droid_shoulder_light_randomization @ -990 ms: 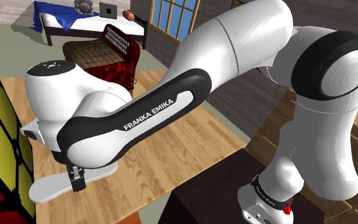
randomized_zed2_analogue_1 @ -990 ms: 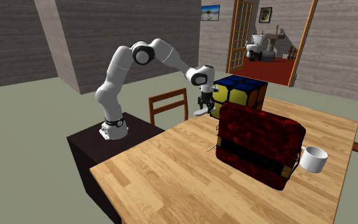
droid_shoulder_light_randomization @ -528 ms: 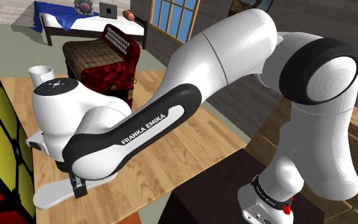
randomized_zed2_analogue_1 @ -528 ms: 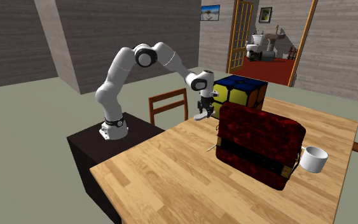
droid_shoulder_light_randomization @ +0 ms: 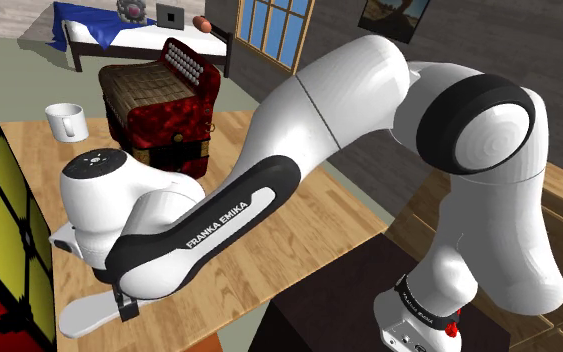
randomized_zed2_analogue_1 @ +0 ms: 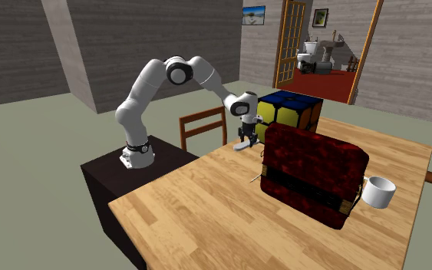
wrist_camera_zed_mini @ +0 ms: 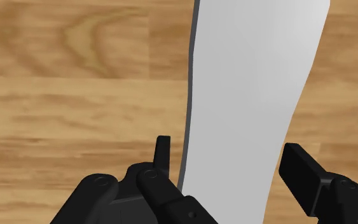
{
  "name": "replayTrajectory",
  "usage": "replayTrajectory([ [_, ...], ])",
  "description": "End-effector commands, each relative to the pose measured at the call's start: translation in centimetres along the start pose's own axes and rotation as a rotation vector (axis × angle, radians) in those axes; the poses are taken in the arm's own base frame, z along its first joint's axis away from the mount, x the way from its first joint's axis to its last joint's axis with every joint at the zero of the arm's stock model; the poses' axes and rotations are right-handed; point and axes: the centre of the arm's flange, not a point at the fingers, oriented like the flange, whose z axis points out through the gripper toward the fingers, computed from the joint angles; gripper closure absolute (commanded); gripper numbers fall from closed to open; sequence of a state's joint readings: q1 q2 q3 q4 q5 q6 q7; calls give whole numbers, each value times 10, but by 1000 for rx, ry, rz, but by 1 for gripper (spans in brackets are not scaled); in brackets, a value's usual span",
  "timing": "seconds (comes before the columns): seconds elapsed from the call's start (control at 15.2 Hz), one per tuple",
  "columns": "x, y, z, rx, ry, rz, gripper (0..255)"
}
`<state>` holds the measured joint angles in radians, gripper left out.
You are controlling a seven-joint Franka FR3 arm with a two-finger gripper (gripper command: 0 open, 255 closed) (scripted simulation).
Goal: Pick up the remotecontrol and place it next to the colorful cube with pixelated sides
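You have the gripper [wrist_camera_zed_mini: 229,154] clenched across the white remote control's [wrist_camera_zed_mini: 247,89] width, its long axis running ahead of the fingers, at the table's [droid_shoulder_light_randomization: 289,215] stand-side edge, just beside the Rubik's cube [droid_shoulder_light_randomization: 4,220].

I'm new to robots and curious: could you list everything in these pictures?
remote control: one, white, clasped by the gripper over the table, near the cube
cube: one, multicoloured, on the table
accordion-like box: one, dark red, on the table
mug: one, white, on the table beside the box
table: one, light wood
chair: one, brown, at the table's edge
stand: one, dark, beside the table
arm: one, white, on the stand
gripper: one, black, shut on the remote control
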<state>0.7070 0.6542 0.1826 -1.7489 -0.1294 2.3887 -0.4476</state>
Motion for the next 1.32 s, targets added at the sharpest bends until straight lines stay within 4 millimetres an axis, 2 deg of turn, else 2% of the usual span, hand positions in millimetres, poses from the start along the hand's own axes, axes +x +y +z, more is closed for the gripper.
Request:
replayTrajectory([
  [0.0,0,0,3,-1,1,0,255],
  [0.4,0,0,3,-1,1,0,255],
  [0.46,0,0,3,-1,1,0,0],
  [0.79,0,0,3,-1,1,0,0],
  [1.06,0,0,-47,-1,1,0,0],
  [1.25,0,0,-47,-1,1,0,0],
])
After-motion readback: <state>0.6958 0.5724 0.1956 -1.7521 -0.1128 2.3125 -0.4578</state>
